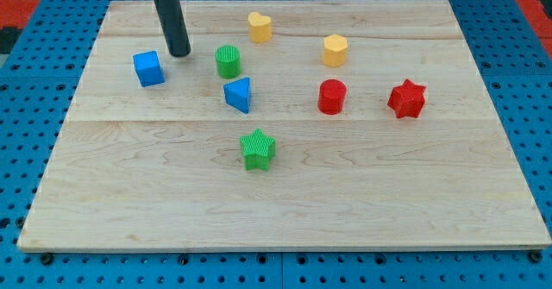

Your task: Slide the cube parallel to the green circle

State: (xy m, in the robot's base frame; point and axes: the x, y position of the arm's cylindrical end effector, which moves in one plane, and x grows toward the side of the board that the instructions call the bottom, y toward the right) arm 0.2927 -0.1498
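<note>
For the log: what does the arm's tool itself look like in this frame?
Only a straight, dark grey-black cylindrical rod shows, entering from the view's top, with a faint sheen along its side. No cables, markings or labels are visible. My tip is its plain blunt lower end, between the blue cube and the green circle.

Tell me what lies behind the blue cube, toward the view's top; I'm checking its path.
Behind the blue cube is bare wooden board. My tip stands just to its upper right, between it and the green cylinder. Nothing looks hidden.
</note>
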